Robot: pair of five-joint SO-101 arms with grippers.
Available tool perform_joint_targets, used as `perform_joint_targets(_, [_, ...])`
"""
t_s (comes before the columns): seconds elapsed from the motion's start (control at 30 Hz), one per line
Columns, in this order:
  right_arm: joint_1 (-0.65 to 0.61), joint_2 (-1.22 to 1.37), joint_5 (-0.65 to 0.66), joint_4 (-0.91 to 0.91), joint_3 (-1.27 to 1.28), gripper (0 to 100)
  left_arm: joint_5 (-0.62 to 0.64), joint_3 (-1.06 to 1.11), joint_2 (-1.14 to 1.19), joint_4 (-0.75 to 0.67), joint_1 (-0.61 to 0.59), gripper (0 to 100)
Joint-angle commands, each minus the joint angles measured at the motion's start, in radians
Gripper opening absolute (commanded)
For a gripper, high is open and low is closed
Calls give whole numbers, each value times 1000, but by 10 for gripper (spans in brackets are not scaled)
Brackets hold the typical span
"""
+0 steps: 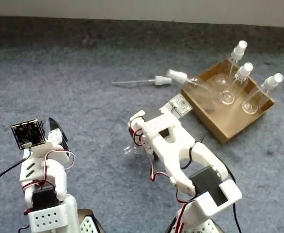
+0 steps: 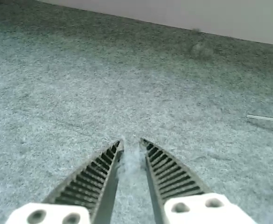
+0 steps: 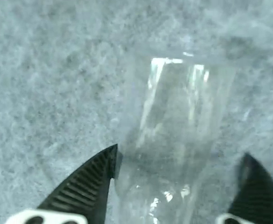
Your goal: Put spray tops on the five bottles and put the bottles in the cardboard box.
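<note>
Bottle 5 [image 3: 173, 130], clear and topless, lies on the carpet [image 3: 43, 70] right between the fingers of my right pincer [image 3: 179, 153], which stands wide, 1 finger on each side, neither gripping yet. My left pincer [image 2: 131, 142] hangs low over the carpet, narrow, holding nothing. The loose spray top [image 1: 158, 81] lies well ahead of the right pincer, near the cardboard box [image 1: 205, 116], where the other 4 bottles [image 1: 243, 72] already wear tops. My worry: the bottle looks smooth and round, so an off-centre squeeze could squirt it out or roll it away, and a hard one could crush its thin wall.
</note>
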Motion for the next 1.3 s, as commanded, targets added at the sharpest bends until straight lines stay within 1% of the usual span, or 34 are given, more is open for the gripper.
perform_joint_targets(0.0, [-10,-19,-51,5,-1,465,5,21,-2,-2,16,8])
perform_joint_targets(0.2, [-8,-24,-48,30,-8,465,5,21,-2,-2,16,8])
perform_joint_targets(0.3, [-8,-27,-46,163,-28,465,5,21,-2,-2,16,8])
perform_joint_targets(0.47, [-7,-84,-23,360,-194,465,5,21,-2,-2,16,8])
perform_joint_targets(0.57, [-4,-105,86,403,-229,465,5,21,-2,-2,16,8])
perform_joint_targets(0.7, [22,-114,178,409,-229,465,5,21,-2,-2,16,8])
perform_joint_targets(0.83, [61,-116,373,410,-236,465,5,21,-2,-2,16,8])
perform_joint_targets(0.93, [79,-117,482,414,-236,465,5,21,-2,-2,16,8])
perform_joint_targets(1.07, [81,-124,566,464,-251,465,5,21,-2,-2,16,8])
perform_joint_targets(1.17, [81,-179,632,509,-300,465,5,21,-2,-2,16,8])
perform_joint_targets(1.27, [85,-251,638,570,-340,465,5,21,-2,-2,16,8])
